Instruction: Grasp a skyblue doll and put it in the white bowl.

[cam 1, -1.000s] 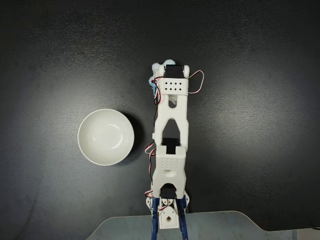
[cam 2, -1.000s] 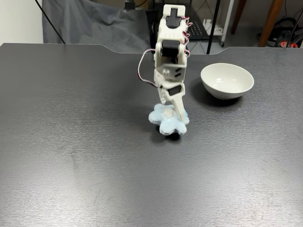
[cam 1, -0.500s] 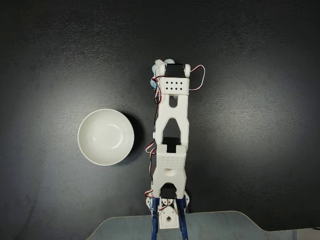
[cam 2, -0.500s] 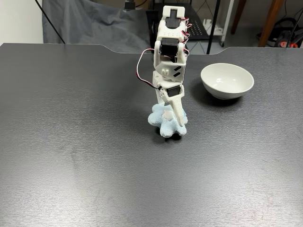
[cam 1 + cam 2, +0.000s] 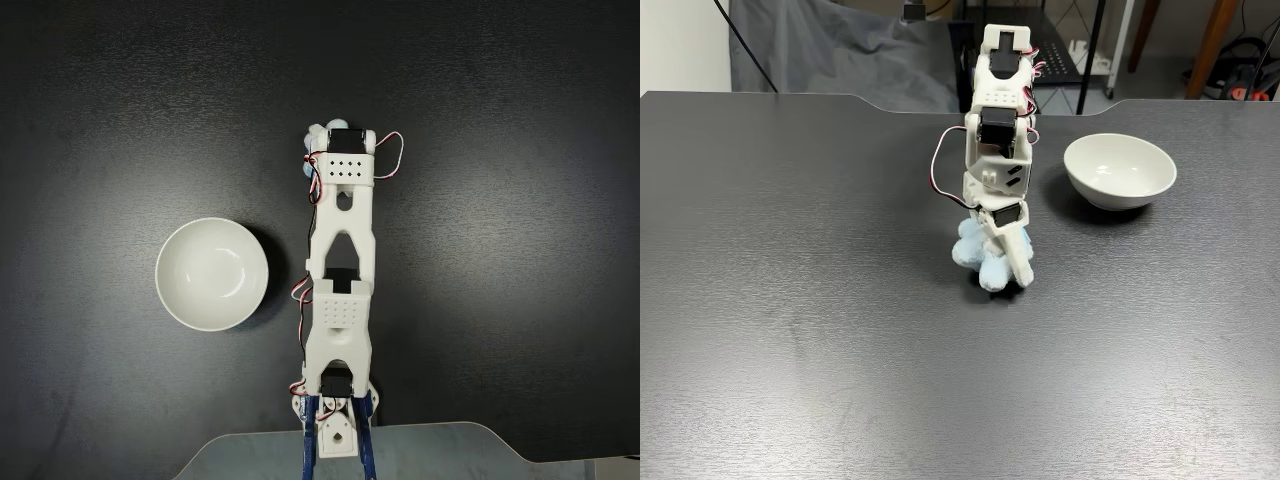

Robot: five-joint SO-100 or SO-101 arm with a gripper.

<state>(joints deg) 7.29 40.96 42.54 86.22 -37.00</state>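
Observation:
The skyblue doll (image 5: 973,254) is a fluffy pale-blue plush on the dark table, between my gripper's (image 5: 1000,262) open fingers. The white moving finger (image 5: 1017,258) presses into its right side, but the gripper is not shut on the doll. The doll's underside sits at or just above the tabletop over a small shadow. From above, in a fixed view, the arm covers most of the doll (image 5: 313,134), and only pale-blue lobes peek out at the wrist's left. The white bowl (image 5: 1110,195) stands upright, with nothing in it, to the right of the arm; from above the bowl (image 5: 162,272) lies left of the arm.
The dark table (image 5: 790,330) spreads wide around the arm. Its far edge has a grey cloth (image 5: 830,50) and furniture legs (image 5: 1215,40) beyond it. The arm's base (image 5: 335,420) sits at the table's edge.
The gripper has moved lower over the doll, which now looks more bunched and narrower. The wrist has tilted slightly. The bowl has not moved.

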